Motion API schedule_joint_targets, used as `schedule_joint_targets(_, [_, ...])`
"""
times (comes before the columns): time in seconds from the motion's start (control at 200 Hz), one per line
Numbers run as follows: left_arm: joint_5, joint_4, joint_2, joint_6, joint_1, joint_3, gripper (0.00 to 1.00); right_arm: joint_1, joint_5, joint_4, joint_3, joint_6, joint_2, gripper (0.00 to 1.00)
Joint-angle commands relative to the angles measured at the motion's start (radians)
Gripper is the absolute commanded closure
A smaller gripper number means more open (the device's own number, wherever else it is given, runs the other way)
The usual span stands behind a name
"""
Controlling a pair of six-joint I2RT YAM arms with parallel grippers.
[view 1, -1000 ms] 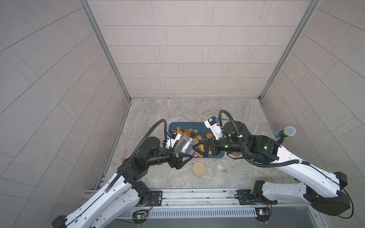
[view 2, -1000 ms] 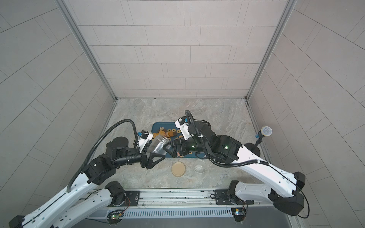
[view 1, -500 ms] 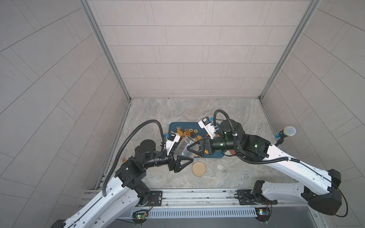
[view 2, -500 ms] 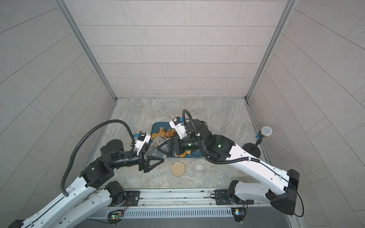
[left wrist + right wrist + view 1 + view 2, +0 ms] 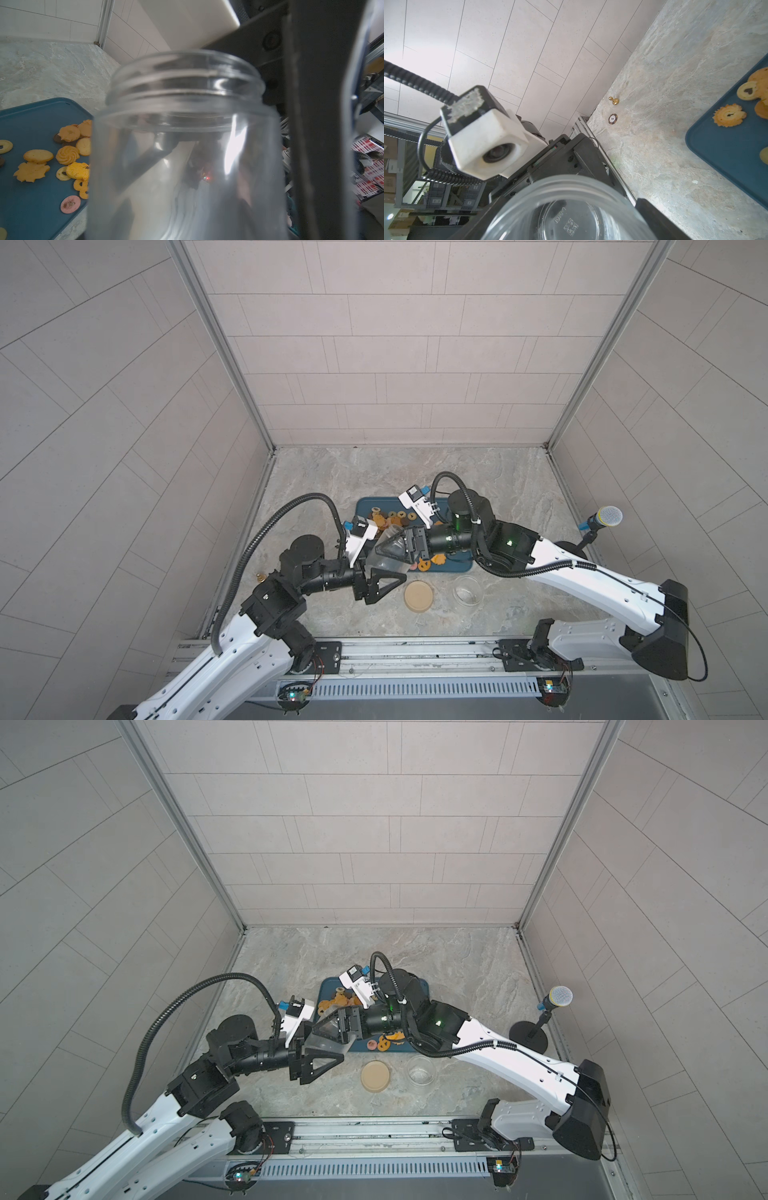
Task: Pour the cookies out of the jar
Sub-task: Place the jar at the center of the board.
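The clear jar (image 5: 384,563) (image 5: 332,1045) is empty and lies tilted above the tray's left front corner. My left gripper (image 5: 391,568) is shut on it near its base. In the left wrist view the jar (image 5: 187,166) fills the picture with its threaded mouth pointing away. My right gripper (image 5: 380,551) reaches in from the right, and its fingers stand either side of the jar's mouth (image 5: 571,218). Whether they press on it does not show. The cookies (image 5: 395,516) (image 5: 337,1002) (image 5: 66,154) (image 5: 729,115) lie scattered on the blue tray (image 5: 365,506) (image 5: 31,203).
A tan round lid (image 5: 418,596) and a small clear glass bowl (image 5: 467,590) sit in front of the tray. A microphone on a stand (image 5: 604,522) is at the right wall. A gold pawn (image 5: 613,100) and a poker chip (image 5: 612,118) lie by the left wall.
My right gripper has moved left from over the tray onto the jar's mouth. The left gripper has kept the jar and drawn it slightly toward the front.
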State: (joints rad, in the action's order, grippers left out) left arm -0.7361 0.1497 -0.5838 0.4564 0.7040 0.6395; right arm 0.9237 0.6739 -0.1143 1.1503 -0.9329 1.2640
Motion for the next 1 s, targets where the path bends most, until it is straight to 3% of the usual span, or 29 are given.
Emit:
schedule_joint_targets(0.0, [-0.012, -0.08, 0.014, -0.002, 0.005, 0.008, 1.0, 0.003, 0.019, 0.063, -0.004, -0.03, -0.012, 0.03])
schedule_joint_targets(0.3, [0.005, -0.064, 0.01, -0.011, 0.004, 0.012, 1.0, 0.0, 0.011, 0.033, -0.042, -0.019, -0.042, 0.11])
schedule_joint_targets(0.841, [-0.005, -0.058, -0.014, -0.013, 0.006, 0.017, 1.0, -0.013, -0.009, -0.06, -0.068, 0.025, -0.111, 0.09])
schedule_joint_targets(0.996, [-0.002, -0.056, -0.014, -0.013, 0.006, 0.017, 1.0, -0.013, -0.002, -0.066, -0.063, 0.025, -0.107, 0.24])
